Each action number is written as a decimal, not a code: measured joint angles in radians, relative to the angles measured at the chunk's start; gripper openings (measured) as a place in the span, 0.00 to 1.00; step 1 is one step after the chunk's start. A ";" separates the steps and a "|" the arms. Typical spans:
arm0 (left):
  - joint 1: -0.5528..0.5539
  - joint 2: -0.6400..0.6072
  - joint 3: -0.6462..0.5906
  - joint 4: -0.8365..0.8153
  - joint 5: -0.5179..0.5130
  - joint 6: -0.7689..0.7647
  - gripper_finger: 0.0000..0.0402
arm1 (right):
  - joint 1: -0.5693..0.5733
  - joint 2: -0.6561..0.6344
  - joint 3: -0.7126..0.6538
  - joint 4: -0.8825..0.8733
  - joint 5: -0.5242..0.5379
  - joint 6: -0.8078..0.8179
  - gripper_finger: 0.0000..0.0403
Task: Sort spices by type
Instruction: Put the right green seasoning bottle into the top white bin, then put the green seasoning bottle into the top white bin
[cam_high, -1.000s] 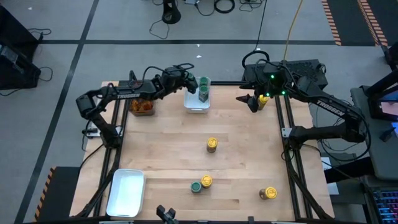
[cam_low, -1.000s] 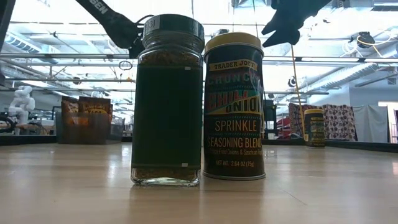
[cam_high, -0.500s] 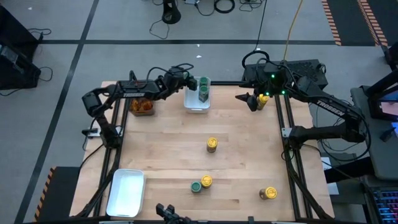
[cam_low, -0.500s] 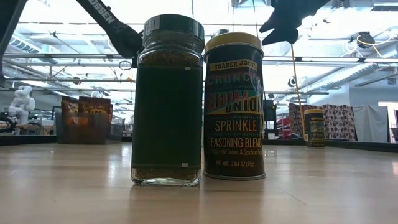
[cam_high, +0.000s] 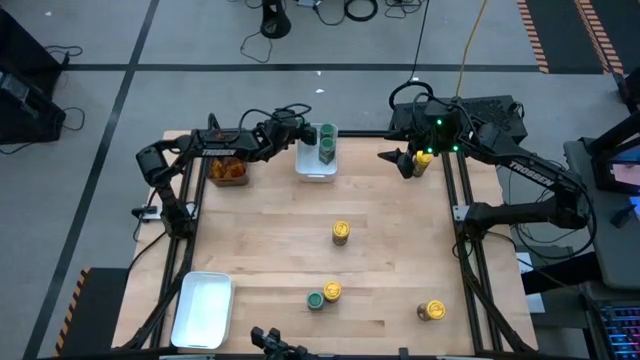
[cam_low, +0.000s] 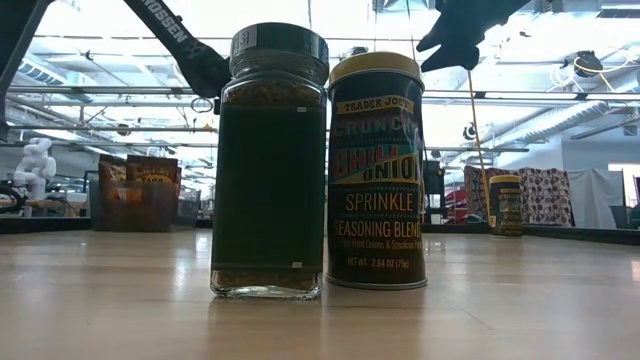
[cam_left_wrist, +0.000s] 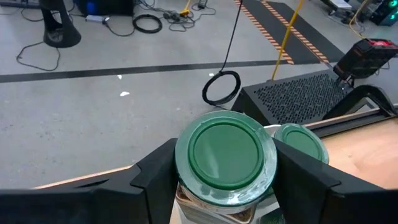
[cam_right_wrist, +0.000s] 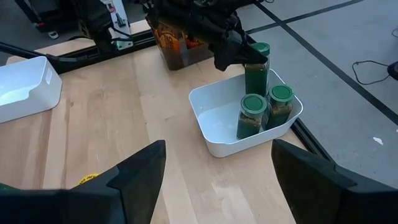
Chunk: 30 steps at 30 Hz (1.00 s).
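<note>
1. Start with what waits nearest you: a green-lidded jar (cam_high: 315, 299) touches a yellow-lidded jar (cam_high: 331, 291) at the front of the table (cam_high: 390, 250). A second yellow-lidded jar (cam_high: 432, 311) stands well to their right, and a third yellow-lidded one (cam_high: 341, 233) is mid-table. The front white tray (cam_high: 200, 310) is at the front-left corner (presumably meant for the yellow lids).
2. Farther back, the step in hand is setting a jar into the far white tray (cam_right_wrist: 211, 146). The left gripper (cam_right_wrist: 239, 53) is clamped around the held green-lidded jar (cam_left_wrist: 225, 155) just under its lid, fingers partly spread and pressed to both sides.
3. That jar is at the tray's far corner, beside two stored green-lidded jars (cam_right_wrist: 252, 115). You cannot tell whether its base is down yet.
4. Lower it straight and keep it upright. Leave a little room from its neighbours so the fingers don't knock them when they part. Release only once it rests on the tray floor, then lift clear vertically.
5. The dark bin (cam_high: 228, 170) of orange-brown pieces is just left of that tray; keep the arm off it.
6. The right gripper (cam_high: 398, 160) waits at the far right with its fingers spread wide and nothing in them, just beside a fourth yellow-lidded jar (cam_high: 424, 160).
</note>
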 joint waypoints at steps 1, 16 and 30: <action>0.000 0.000 0.000 -0.001 0.001 0.000 0.55 | 0.000 0.000 0.000 0.000 0.000 0.000 0.68; 0.000 0.000 0.000 -0.003 0.010 0.016 0.55 | 0.000 0.000 0.000 -0.001 0.000 0.011 0.68; 0.000 -0.001 0.000 0.000 0.031 0.087 0.71 | 0.000 0.000 0.000 -0.002 -0.001 0.011 0.68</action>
